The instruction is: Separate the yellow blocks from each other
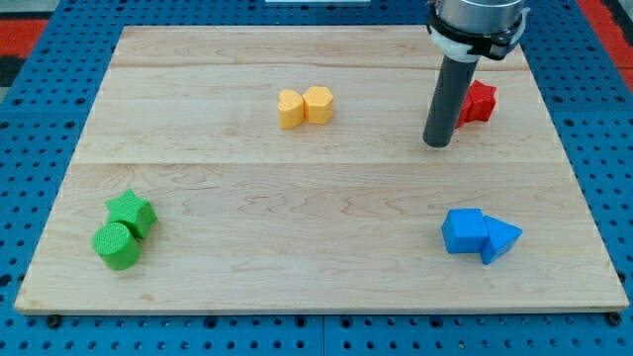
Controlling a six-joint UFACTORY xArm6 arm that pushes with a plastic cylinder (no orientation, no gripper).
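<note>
Two yellow blocks sit touching each other at the upper middle of the board: a yellow heart-shaped block point(290, 109) on the left and a yellow hexagonal block point(318, 104) on the right. My tip point(436, 144) is down on the board well to the right of them, about a hand's width from the hexagonal block. The dark rod rises from the tip toward the view's top. The tip touches neither yellow block.
A red star block point(479, 102) sits just right of the rod, partly hidden behind it. A blue cube point(463, 231) and blue triangle point(500, 238) touch at lower right. A green star point(133, 212) and green cylinder point(117, 245) touch at lower left. The wooden board point(316, 287) lies on a blue surface.
</note>
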